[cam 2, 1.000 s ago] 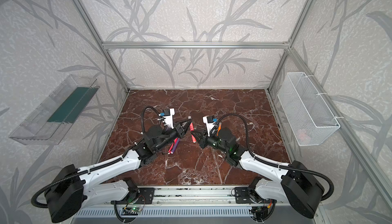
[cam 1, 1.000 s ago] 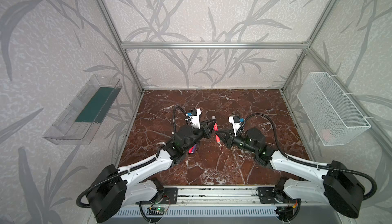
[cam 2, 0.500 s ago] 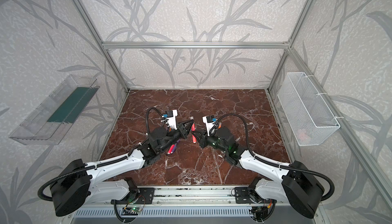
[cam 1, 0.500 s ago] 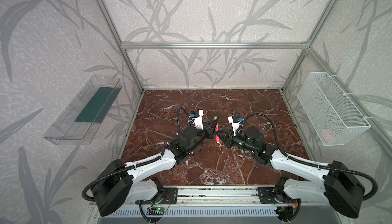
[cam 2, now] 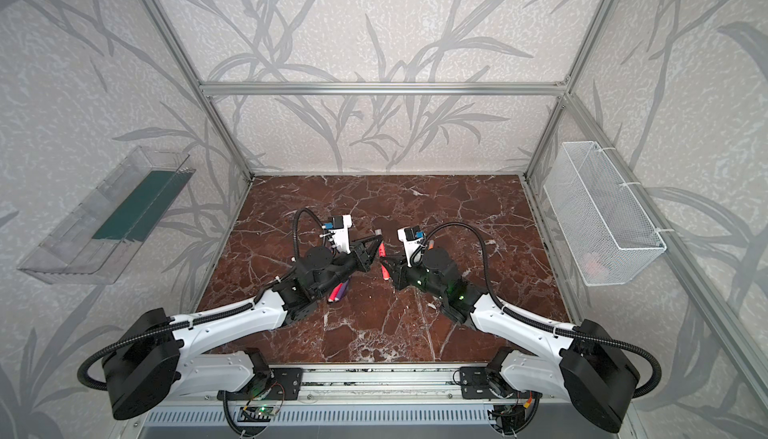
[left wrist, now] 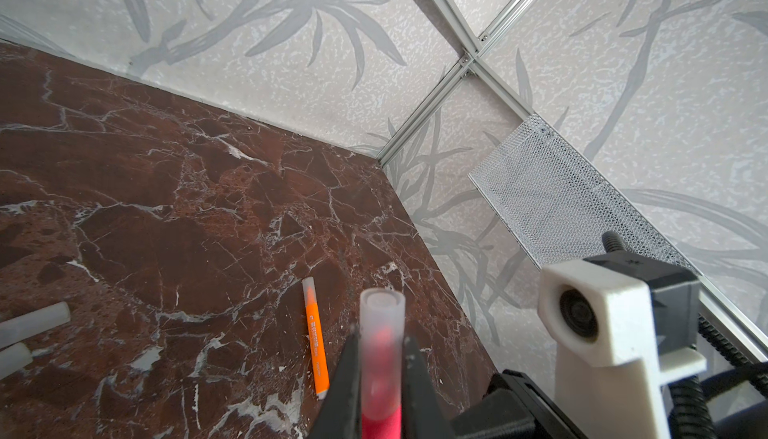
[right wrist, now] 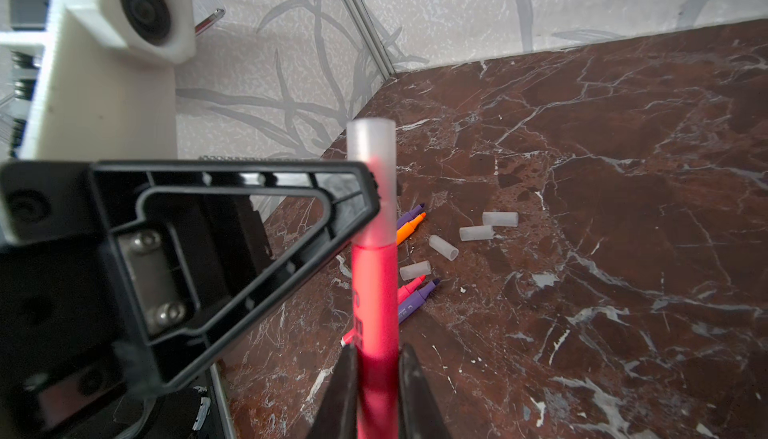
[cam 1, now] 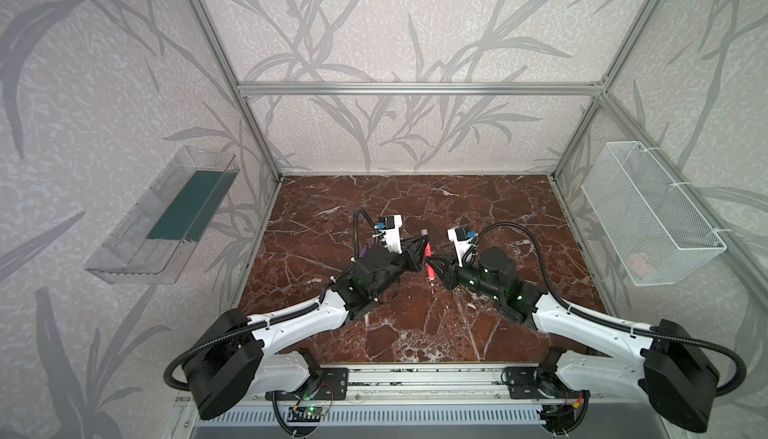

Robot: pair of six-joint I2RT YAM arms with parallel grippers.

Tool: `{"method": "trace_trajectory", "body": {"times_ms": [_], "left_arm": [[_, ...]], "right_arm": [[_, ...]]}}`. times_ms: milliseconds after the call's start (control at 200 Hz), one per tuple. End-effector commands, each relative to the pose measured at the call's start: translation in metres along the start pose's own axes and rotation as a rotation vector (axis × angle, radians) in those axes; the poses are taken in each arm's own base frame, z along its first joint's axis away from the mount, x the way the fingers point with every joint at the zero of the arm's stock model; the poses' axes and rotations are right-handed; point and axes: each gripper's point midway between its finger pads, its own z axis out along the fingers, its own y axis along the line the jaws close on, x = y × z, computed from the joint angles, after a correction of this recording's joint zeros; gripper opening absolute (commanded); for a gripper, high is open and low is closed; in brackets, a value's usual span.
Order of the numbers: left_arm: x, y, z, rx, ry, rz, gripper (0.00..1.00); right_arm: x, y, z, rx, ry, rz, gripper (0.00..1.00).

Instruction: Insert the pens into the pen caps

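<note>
1. Pink-red pen [right wrist: 376, 291]: mid-air above the bench [right wrist: 582, 208], barrel pinched in the right jaws.
2. Pen cap [left wrist: 381, 320]: pinched in the left jaws, already over the tip, coaxial.
3. I judge it is already seated.

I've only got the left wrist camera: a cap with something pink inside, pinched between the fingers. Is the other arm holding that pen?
Observer: Yes, the right gripper is shut on the barrel of the pink pen, clear of the cap.
Operator: How many loose caps remain? I see two.
Observer: Four, on the marble table in the right wrist view.
Operator: Anything uncapped?
Observer: Four beside them: two purple pens, an orange pen and a second pink pen.
</note>
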Motion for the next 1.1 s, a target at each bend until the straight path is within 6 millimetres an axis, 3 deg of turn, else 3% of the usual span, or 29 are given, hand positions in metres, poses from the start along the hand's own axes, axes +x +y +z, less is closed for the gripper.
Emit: {"method": "trace_trajectory", "body": {"times_ms": [0, 155, 435, 630, 870, 885, 945, 985, 1025, 1095], "left_arm": [[0.076, -0.014, -0.008, 0.097, 0.284, -0.02, 0.0], [0.075, -0.028, -0.009, 0.192, 0.268, 0.017, 0.0], [0.081, -0.039, -0.026, 0.278, 0.308, 0.044, 0.0], [0.082, -0.03, -0.026, 0.206, 0.337, 0.051, 0.0], [0.079, -0.015, -0.019, 0.093, 0.348, 0.085, 0.0], [0.078, -0.015, -0.017, 0.086, 0.349, 0.089, 0.06], [0.08, -0.009, -0.012, 0.041, 0.363, 0.097, 0.49], [0.078, -0.006, -0.008, 0.019, 0.358, 0.099, 0.7], [0.075, -0.004, -0.006, -0.004, 0.35, 0.103, 0.8], [0.068, -0.001, -0.001, -0.034, 0.338, 0.11, 0.86]], "right_arm": [[-0.107, 0.017, -0.026, -0.085, -0.42, 0.038, 0.0], [-0.117, 0.033, -0.036, -0.295, -0.438, 0.142, 0.0], [-0.123, 0.04, -0.049, -0.353, -0.468, 0.142, 0.0], [-0.122, 0.032, -0.047, -0.259, -0.422, 0.114, 0.0], [-0.107, 0.002, -0.045, -0.022, -0.344, 0.09, 0.0], [-0.106, 0.0, -0.045, -0.01, -0.339, 0.093, 0.0], [-0.098, -0.007, -0.043, 0.026, -0.316, 0.103, 0.0], [-0.094, -0.013, -0.042, 0.051, -0.303, 0.109, 0.0], [-0.088, -0.019, -0.041, 0.077, -0.287, 0.114, 0.0], [-0.078, -0.03, -0.039, 0.12, -0.262, 0.123, 0.0]]}}
